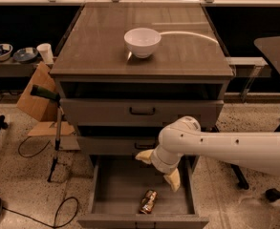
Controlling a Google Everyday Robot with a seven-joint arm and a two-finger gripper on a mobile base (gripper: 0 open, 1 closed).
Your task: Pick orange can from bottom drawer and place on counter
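Counter (187, 56) bears white bowl (142, 42); jaws spread over bottom drawer (120, 194); speckled floor (259, 128).

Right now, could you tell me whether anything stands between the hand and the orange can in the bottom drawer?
Nothing visible does. The hand, fingers open, hangs over the open drawer. The can lies alone on its floor near the front wall, just below the hand, with only bare floor between them.

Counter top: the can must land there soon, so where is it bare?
The counter is bare left, front and right of the white bowl, its only crowded spot. The gripper hangs open over the bottom drawer, short of the orange can.
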